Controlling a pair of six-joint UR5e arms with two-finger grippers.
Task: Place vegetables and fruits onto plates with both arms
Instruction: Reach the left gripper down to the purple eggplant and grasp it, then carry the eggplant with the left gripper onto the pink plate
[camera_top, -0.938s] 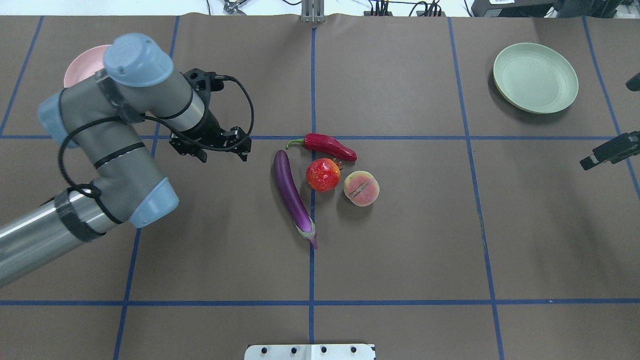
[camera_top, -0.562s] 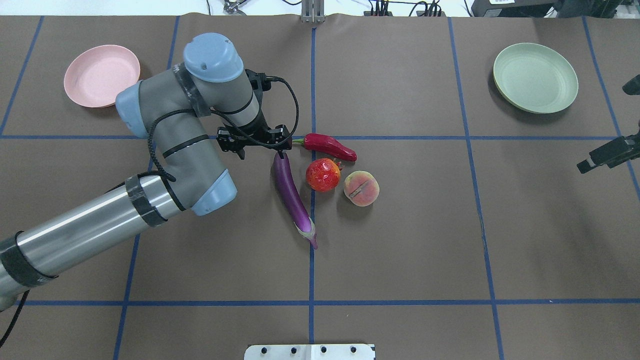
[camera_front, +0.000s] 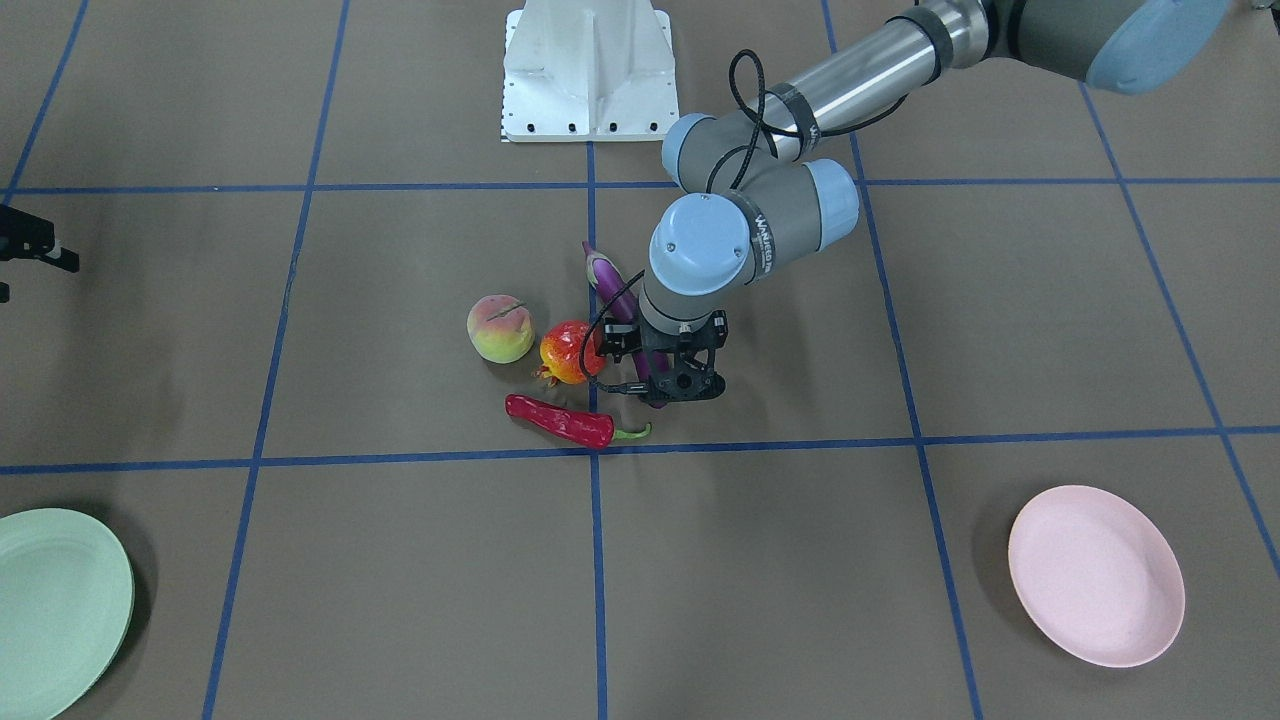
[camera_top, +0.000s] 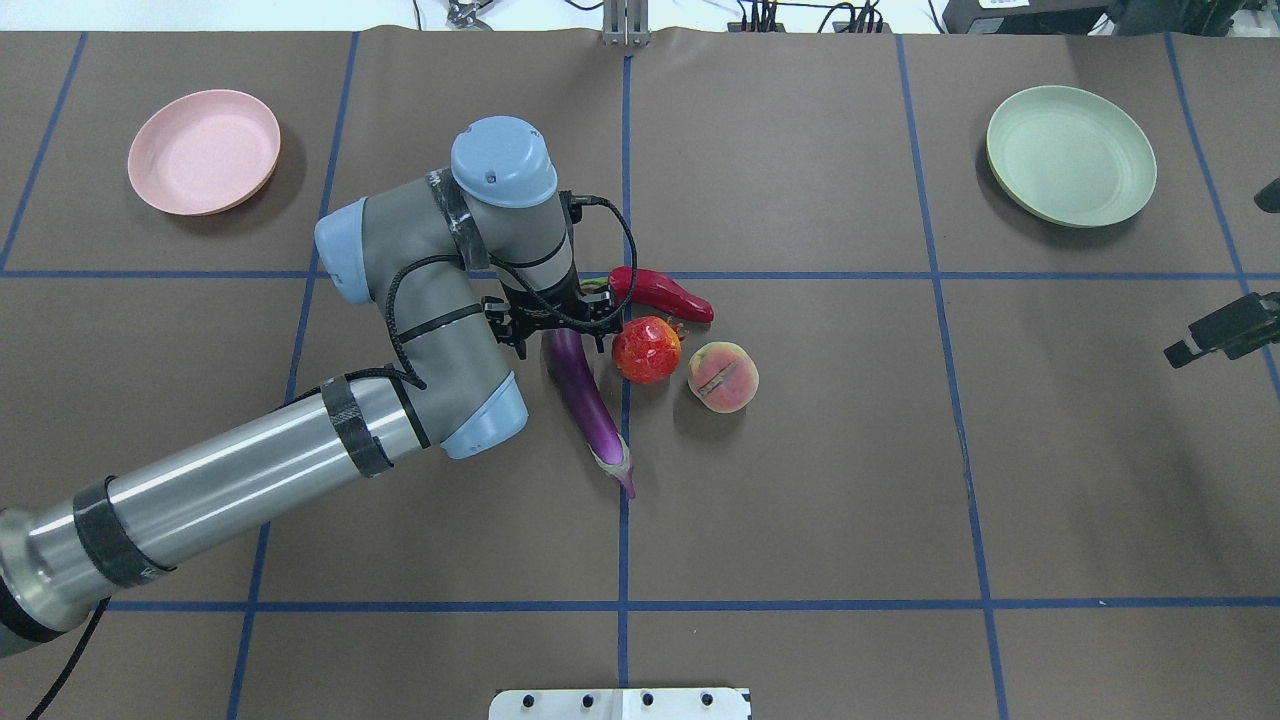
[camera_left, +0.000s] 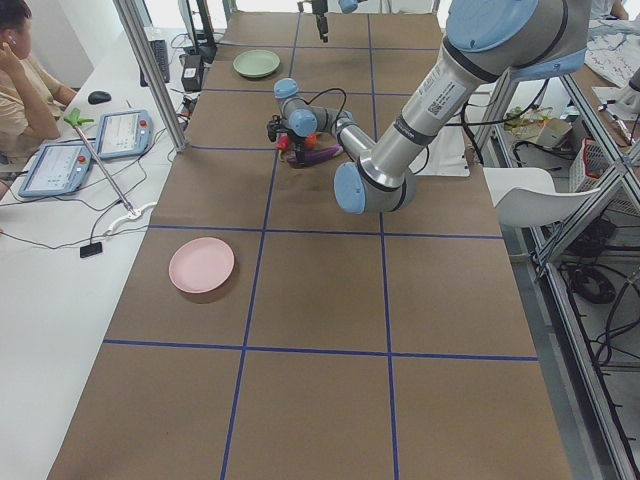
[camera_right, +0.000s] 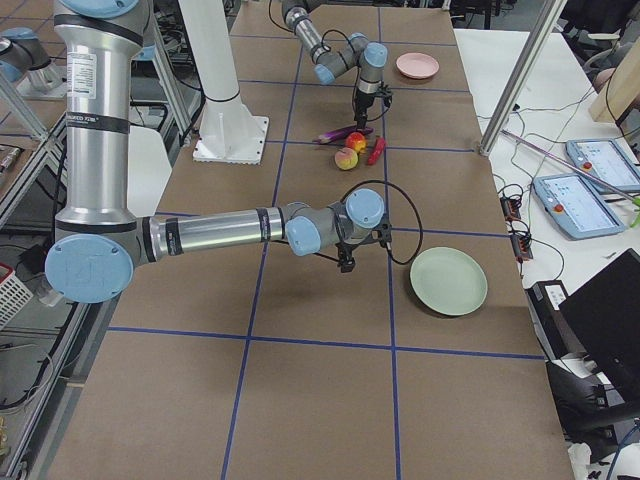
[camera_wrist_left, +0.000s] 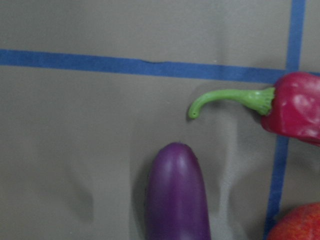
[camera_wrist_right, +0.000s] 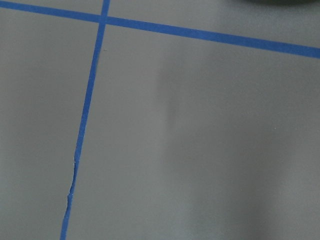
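The purple eggplant (camera_top: 585, 400) lies near the table's middle, with the red chili (camera_top: 665, 292), the pomegranate (camera_top: 646, 349) and the peach (camera_top: 722, 376) close beside it. My left gripper (camera_top: 560, 338) is open, its fingers on either side of the eggplant's rounded far end. The left wrist view shows that end (camera_wrist_left: 177, 195) and the chili's green stem (camera_wrist_left: 225, 97). The pink plate (camera_top: 204, 151) sits far left and the green plate (camera_top: 1070, 155) far right, neither with anything on it. My right gripper (camera_top: 1215, 332) hangs at the right edge; it is open.
The white base block (camera_top: 620, 703) sits at the near table edge. Blue tape lines cross the brown table cover (camera_top: 800, 500). An operator (camera_left: 20, 80) sits at a side desk with tablets. The right wrist view shows only bare cover and tape (camera_wrist_right: 85, 125).
My left arm swung right, from near the pink plate to over the eggplant's rounded end, uncovering that plate. The right gripper barely moved. The produce has not moved.
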